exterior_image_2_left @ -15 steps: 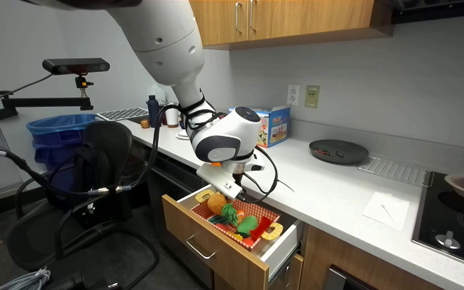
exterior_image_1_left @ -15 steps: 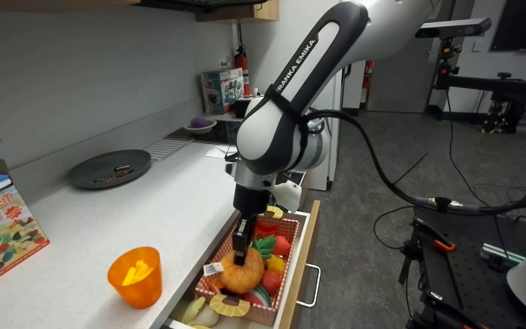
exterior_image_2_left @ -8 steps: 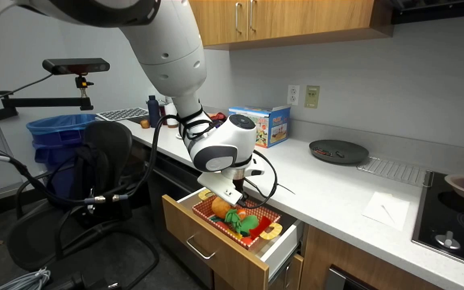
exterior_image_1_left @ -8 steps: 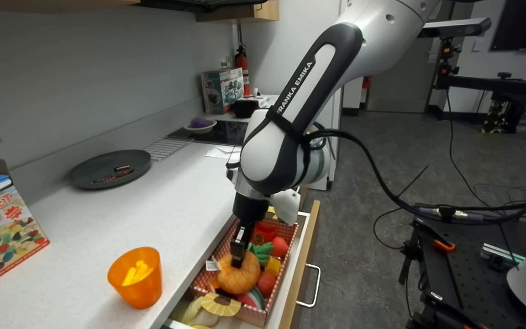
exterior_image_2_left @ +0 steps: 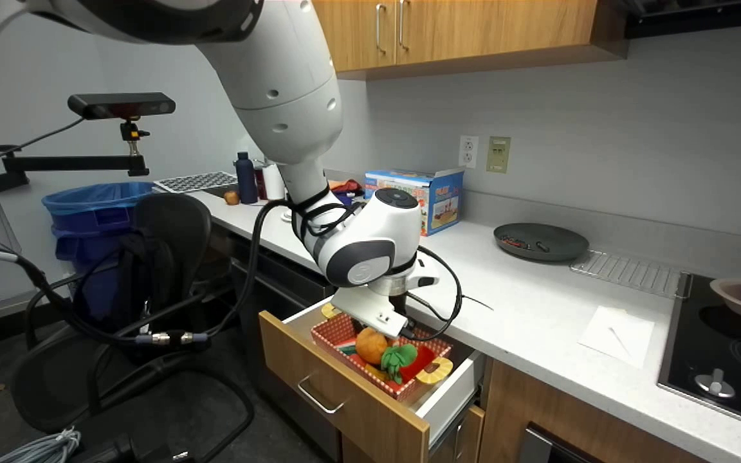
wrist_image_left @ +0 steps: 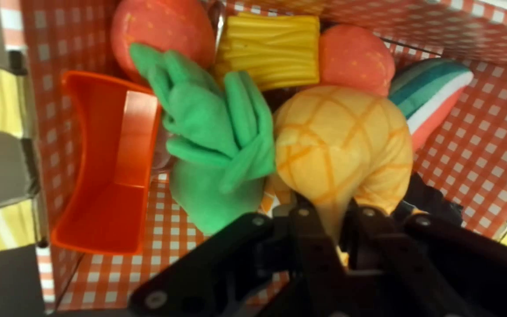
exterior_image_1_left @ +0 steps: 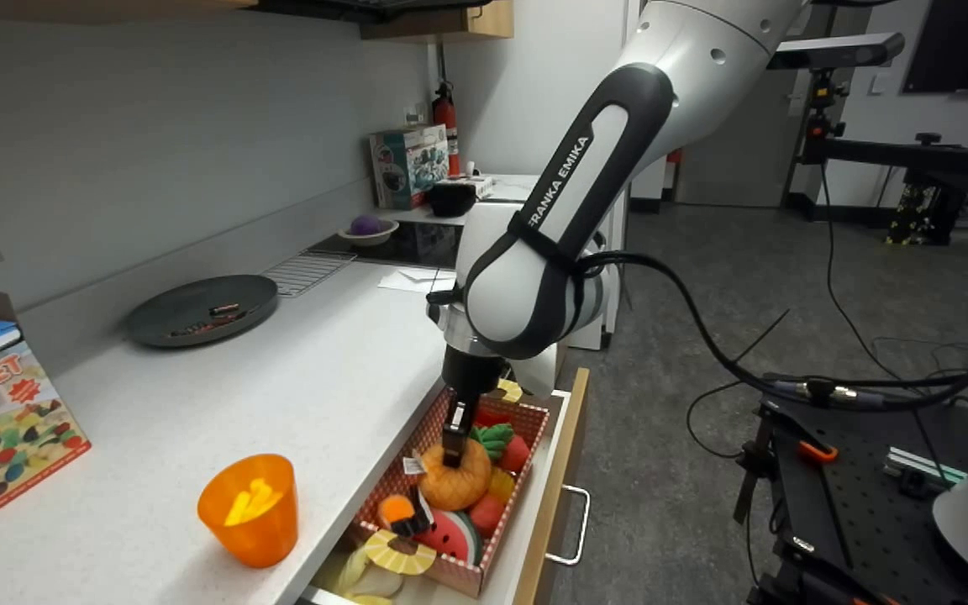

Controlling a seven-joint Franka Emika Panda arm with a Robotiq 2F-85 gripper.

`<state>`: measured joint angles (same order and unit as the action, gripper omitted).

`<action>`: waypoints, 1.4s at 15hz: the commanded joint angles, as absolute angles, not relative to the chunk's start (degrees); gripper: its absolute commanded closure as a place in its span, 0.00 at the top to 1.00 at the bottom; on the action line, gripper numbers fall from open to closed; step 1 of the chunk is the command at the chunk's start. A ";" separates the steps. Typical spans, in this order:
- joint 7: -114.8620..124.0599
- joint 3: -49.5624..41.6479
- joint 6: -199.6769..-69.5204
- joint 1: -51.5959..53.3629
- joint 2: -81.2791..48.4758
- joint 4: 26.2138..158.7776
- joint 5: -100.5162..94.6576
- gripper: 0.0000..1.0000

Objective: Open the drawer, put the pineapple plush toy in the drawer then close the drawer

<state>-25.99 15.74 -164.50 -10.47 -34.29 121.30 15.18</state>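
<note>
The drawer is pulled open; its brown wood front (exterior_image_1_left: 553, 496) with a silver bar handle shows in both exterior views, also here (exterior_image_2_left: 351, 402). A red-checked box (exterior_image_1_left: 507, 546) of toy food sits inside it. The orange pineapple plush toy (exterior_image_1_left: 460, 486) is in that box among other toys, its green leaf tuft (wrist_image_left: 218, 123) pointing toward the box's far end. It also shows in an exterior view (exterior_image_2_left: 371, 346). My gripper (wrist_image_left: 328, 215) is shut on the plush, pinching its fabric between the fingers. In an exterior view the gripper (exterior_image_1_left: 454, 449) points down into the box; elsewhere the wrist hides its fingers.
An orange cup (exterior_image_1_left: 253, 508) stands near the counter edge. A dark pan (exterior_image_1_left: 202, 311) and a wire rack (exterior_image_1_left: 309, 273) lie by the wall. In the box are a red scoop-like piece (wrist_image_left: 108, 163), a watermelon slice (wrist_image_left: 431, 97) and a yellow toy (wrist_image_left: 271, 48).
My gripper and the plush have moved toward the box's far end and the gripper has come lower. A watermelon slice and an orange-and-black item are now uncovered. The drawer has not moved.
</note>
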 commanded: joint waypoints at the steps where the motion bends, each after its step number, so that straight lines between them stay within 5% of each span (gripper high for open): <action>1: -23.08 13.76 -165.64 -9.52 -35.68 120.91 10.73 0.04; 2: -22.65 13.67 -165.42 -9.54 -35.70 120.90 10.10 0.40; 4: -21.77 13.55 -165.10 -9.47 -35.55 120.97 9.13 0.47; 10: -19.58 13.36 -163.09 -9.31 -31.08 123.46 8.81 0.94; 21: -15.23 12.31 -147.10 -7.99 -10.33 135.34 13.26 1.00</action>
